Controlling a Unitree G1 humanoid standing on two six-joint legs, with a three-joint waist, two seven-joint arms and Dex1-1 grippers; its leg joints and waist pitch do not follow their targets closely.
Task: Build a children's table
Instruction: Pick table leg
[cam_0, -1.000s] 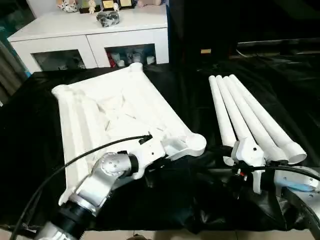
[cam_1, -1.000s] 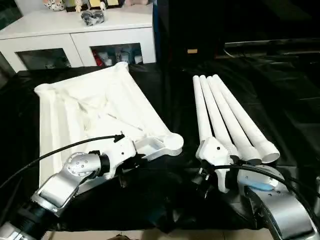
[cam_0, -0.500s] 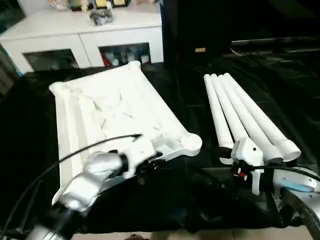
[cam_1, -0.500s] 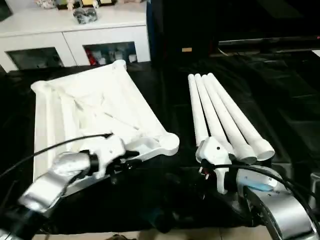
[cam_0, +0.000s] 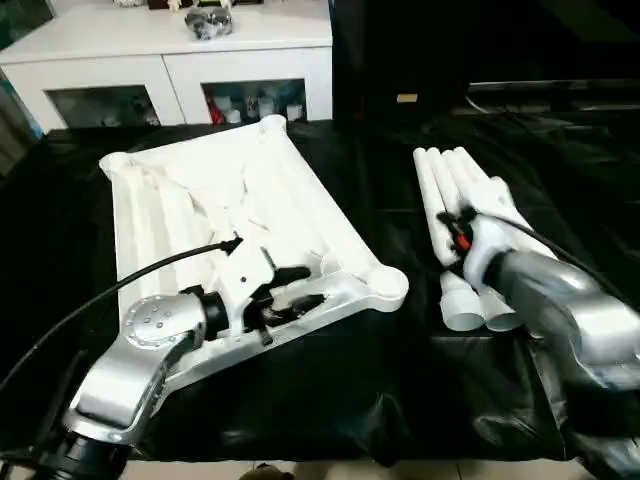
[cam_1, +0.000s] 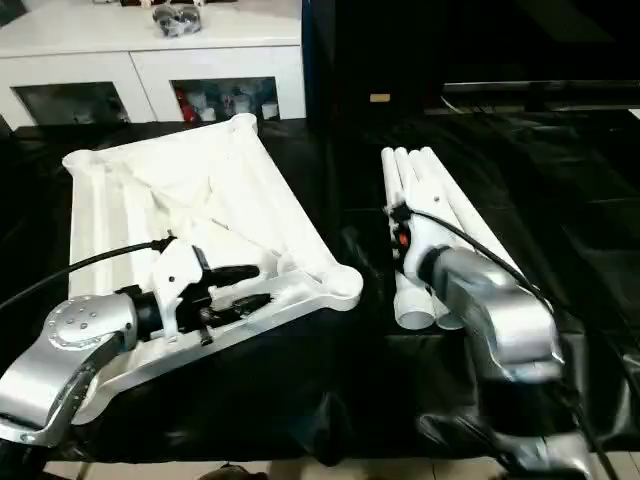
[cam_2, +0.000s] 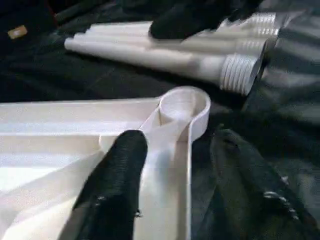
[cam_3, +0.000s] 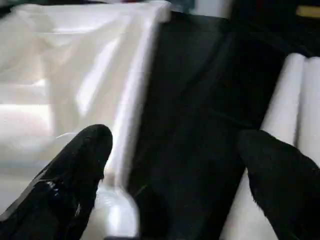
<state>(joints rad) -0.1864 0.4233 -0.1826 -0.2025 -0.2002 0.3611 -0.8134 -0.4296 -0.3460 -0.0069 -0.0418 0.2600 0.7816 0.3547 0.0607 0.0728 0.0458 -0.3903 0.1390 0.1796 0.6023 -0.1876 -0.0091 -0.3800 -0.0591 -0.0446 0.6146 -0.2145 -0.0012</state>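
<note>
The tabletop (cam_0: 230, 220) lies ribbed side up at the left, its near rim straddled by the spread left gripper (cam_2: 172, 165) (apparently to steady it). Above the four legs (cam_0: 462, 215), bundled at the right, the right gripper (cam_3: 172, 165) is held wide open.

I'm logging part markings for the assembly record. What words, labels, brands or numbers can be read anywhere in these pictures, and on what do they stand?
None can be read.
The tabletop and the legs bear no visible print.
A small tan tag on the dark furniture behind the work is too small to read.
The items on and inside the cabinet are too small to read.
</note>
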